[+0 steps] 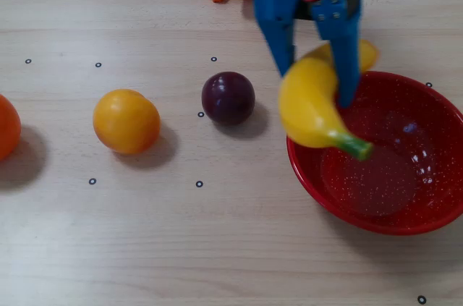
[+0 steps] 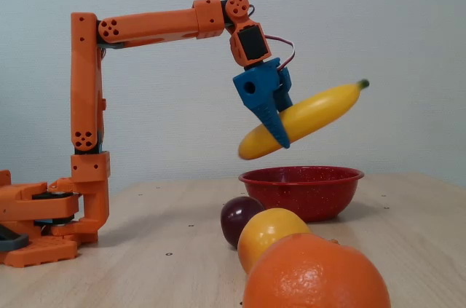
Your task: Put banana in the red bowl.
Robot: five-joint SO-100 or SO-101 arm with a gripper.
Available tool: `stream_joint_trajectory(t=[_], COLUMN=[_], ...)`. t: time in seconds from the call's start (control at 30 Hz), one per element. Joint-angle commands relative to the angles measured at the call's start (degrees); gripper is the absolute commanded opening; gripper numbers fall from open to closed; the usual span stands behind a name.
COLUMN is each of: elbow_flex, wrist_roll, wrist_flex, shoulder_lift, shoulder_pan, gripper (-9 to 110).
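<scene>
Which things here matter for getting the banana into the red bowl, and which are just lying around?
Part of the job:
banana, held in the air by the gripper over the bowl's rim
red bowl, nothing in it yet

Just lying about:
dark purple plum
yellow-orange fruit
orange at the overhead view's left edge

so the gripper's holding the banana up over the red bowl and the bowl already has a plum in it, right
Not quite. The gripper does hold the banana up over the red bowl, but the bowl is empty. The overhead view shows the plum on the table, left of the bowl and apart from it.
</scene>
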Motion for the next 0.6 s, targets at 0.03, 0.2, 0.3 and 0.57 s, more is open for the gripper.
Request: stream_joint_trajectory(t=[0.03, 0.2, 0.3, 0.57], elbow_flex=[-4.7, -5.4, -6.6, -12.3], wrist_roll=[3.8, 7.4, 9.8, 13.1], wrist_flex=[-2.9, -2.7, -1.6, 2.5], shoulder_lift=[7.6, 6.3, 4.8, -2.0], shoulder_pan=[-3.3, -6.9, -8.8, -11.9], gripper=[0, 0, 0, 0])
